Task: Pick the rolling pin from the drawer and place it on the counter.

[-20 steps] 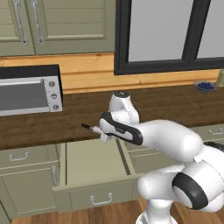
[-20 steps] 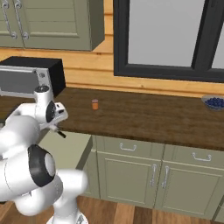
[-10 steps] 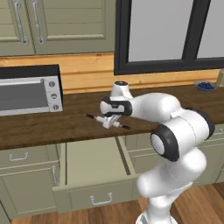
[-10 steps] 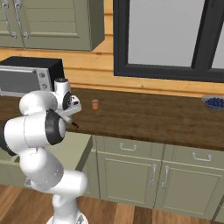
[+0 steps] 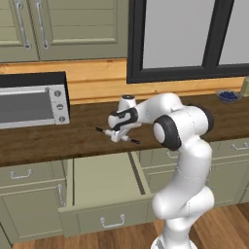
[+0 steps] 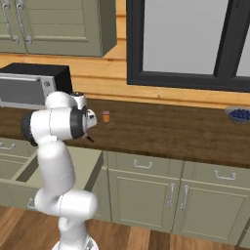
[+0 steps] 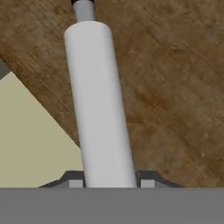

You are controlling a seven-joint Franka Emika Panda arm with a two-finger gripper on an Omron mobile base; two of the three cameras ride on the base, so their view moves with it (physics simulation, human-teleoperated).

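My gripper (image 5: 118, 133) is shut on the rolling pin (image 7: 98, 105), a slim white rod. Its black handles (image 5: 133, 141) stick out on both sides of the hand. The hand view has the pin running up between the fingertips (image 7: 147, 178), over the dark brown counter (image 7: 175, 87) near its front edge. I cannot tell whether the pin touches the wood. The drawer (image 5: 102, 180) stands open below, and its pale beige inside (image 7: 30, 144) holds nothing I can see. In the right base view the gripper (image 6: 91, 123) is at the counter's (image 6: 161, 127) left part, above the drawer (image 6: 85, 161).
A toaster oven (image 5: 31, 99) stands on the counter left of the hand. A small orange-brown jar (image 6: 106, 116) is close beside the gripper. A blue bowl (image 6: 239, 114) sits far right. The drawer front (image 5: 112, 222) juts out toward the base.
The arm has swung its elbow up and back. The gripper has carried the rolling pin slightly up, from the drawer's back edge to over the counter.
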